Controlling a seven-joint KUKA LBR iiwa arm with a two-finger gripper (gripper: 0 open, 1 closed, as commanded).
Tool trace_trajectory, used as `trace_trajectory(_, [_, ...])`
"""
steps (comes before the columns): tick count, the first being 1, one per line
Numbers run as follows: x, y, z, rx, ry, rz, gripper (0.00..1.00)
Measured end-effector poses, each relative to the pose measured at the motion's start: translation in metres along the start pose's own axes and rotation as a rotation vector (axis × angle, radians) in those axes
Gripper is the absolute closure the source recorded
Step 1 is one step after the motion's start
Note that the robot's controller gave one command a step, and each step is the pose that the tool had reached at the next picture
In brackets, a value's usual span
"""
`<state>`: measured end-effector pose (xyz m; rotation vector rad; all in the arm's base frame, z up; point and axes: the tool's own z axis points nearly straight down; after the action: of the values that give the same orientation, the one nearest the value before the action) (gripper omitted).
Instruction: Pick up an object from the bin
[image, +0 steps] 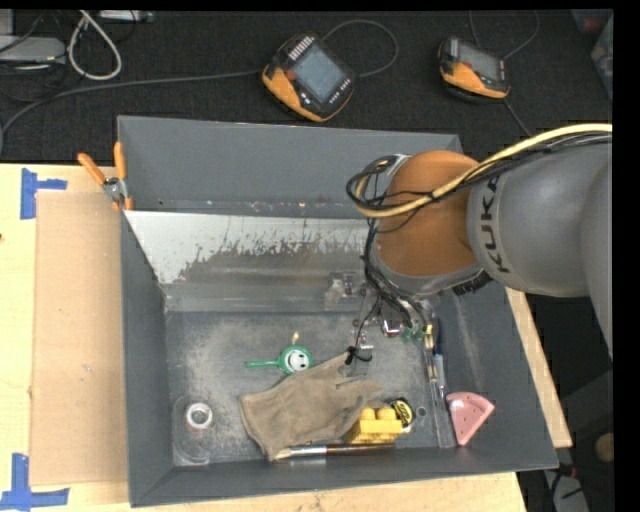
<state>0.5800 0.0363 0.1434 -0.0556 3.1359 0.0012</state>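
Camera view, claw (357, 356): opening impossible to tell, nothing visibly held. Just beside it, corner of tan cloth (300, 408). Could pinch only a loose fold and slip, or drag yellow block (378, 424) along.

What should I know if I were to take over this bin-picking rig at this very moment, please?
Gripper: down in the bin, right of middle, at the upper right corner of the tan cloth. I cannot tell whether it is open or shut.
Things: the cloth lies front middle, with a yellow block at its right edge. A green round toy lies just left of the gripper, a pink wedge front right and a small clear ring front left.
Done: the arm has reached in.
Left: nothing looks lifted yet, so the grasp and the lift out remain.
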Motion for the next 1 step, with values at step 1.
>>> trace_trajectory(1, [0.0034, -0.0106, 0.0447, -0.002, 0.018, -0.012, 0.0])
